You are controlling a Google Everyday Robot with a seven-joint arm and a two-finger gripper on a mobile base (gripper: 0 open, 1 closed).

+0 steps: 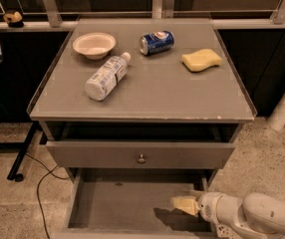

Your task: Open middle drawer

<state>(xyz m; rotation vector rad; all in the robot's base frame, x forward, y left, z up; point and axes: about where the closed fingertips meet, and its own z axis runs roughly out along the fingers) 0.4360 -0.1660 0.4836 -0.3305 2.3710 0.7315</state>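
The middle drawer [132,200] is pulled far out below a grey drawer front with a small round knob [141,158]. Its grey floor is bare, and its own front lies at the bottom edge of the view with no knob visible. My gripper [185,205], tan-tipped on a white arm [262,218], reaches in from the lower right. It points left over the drawer's right front corner and casts a shadow on the drawer floor. It holds nothing that I can see.
On the cabinet top [147,91] are a white bowl [94,44], a plastic bottle lying on its side [105,77], a blue can on its side [156,42] and a yellow sponge [201,59]. A black cable [38,183] runs over the floor to the left.
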